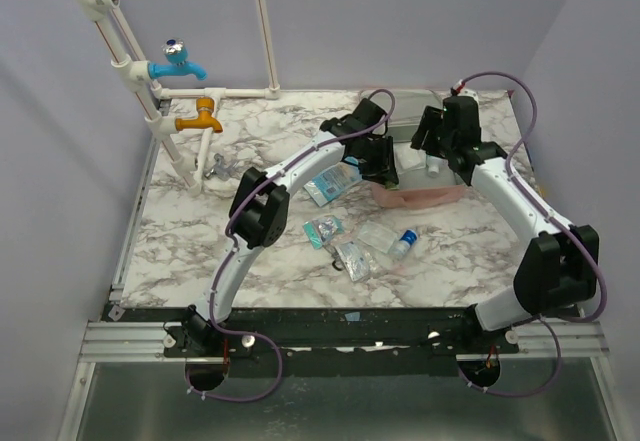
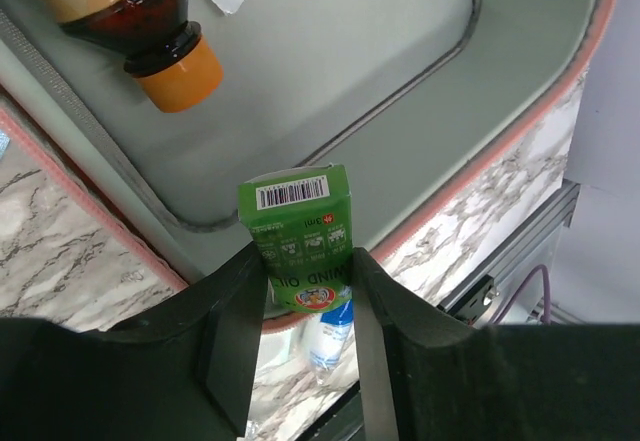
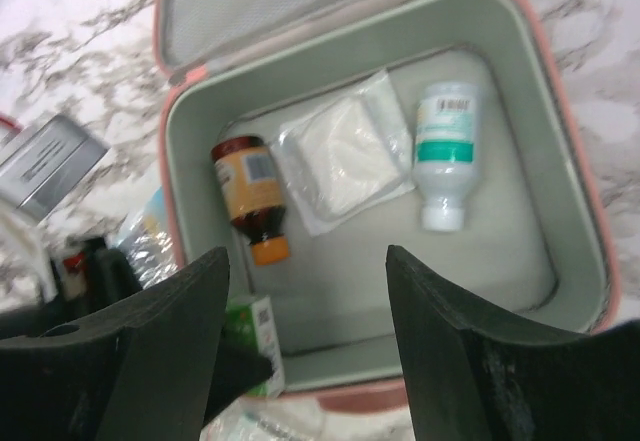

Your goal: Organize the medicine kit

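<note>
Lying open directly beneath both pincers, the pale pink medicine kit (image 3: 585, 191) shows its grey lining. The right gripper (image 3: 305, 256) hangs above it with fingers spread wide, holding nothing. The left gripper (image 2: 305, 261) pinches a green carton (image 2: 295, 216) by its sides, over the kit's rim. Only the right wrist view shows the whole interior below: a gauze packet (image 3: 345, 156), a white bottle (image 3: 445, 146) and a brown bottle (image 3: 250, 196). The top view shows loose packets (image 1: 350, 256) on the marble table (image 1: 200, 251), on the base side of the left gripper.
</note>
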Controlling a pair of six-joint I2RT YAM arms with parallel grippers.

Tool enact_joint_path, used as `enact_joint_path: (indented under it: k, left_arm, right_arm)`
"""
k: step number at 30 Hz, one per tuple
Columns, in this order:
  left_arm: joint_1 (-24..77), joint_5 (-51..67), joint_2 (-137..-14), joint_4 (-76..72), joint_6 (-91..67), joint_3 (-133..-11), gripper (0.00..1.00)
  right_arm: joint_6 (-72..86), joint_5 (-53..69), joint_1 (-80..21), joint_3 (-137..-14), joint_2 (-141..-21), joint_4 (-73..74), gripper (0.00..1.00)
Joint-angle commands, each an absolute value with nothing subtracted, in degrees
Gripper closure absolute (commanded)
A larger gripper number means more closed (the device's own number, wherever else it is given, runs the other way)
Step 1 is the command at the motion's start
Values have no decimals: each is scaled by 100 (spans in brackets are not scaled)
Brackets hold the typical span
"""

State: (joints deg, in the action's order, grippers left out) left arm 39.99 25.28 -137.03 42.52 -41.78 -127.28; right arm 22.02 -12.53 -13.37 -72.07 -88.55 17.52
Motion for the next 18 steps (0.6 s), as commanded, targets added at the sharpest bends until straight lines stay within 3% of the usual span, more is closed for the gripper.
enact_joint_path:
  k: [1, 11, 18]
  left_arm:
    - [4050, 2446, -13866, 4205, -4087, -12904, 60]
    - [4051, 2241, -14104, 4155, -4091, -12896, 56]
    - [4045, 2394, -13956, 3961, -3985, -12512, 37]
  right_arm:
    - [2739, -290, -1355, -6647, -8273, 1548, 33]
    - [2855, 261, -1583, -5912, -7369, 1926, 32]
    - [3292, 225, -1582, -4989, -6695, 2349, 24]
